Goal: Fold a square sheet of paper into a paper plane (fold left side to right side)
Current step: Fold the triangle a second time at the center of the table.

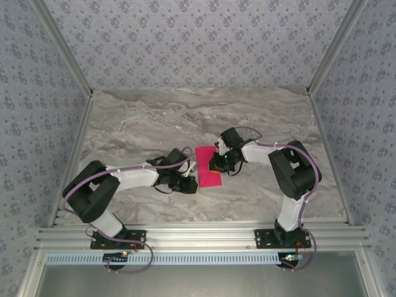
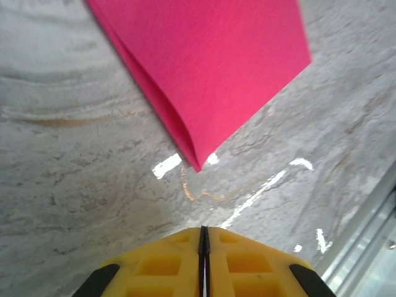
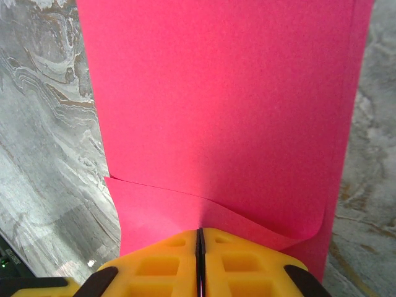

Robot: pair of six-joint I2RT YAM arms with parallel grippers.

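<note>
Yellow fingers of L gripper sit pressed together w/ nothing between them, tips just short of the pink square sheet of paper. It lies folded in 2 layers on the marble table, 1 corner toward them. R gripper is slightly open, tips at the sheet's near edge where the top layer curls up; can't tell if it pinches paper. Seen from above, sheet lies mid-table between both grippers.
</note>
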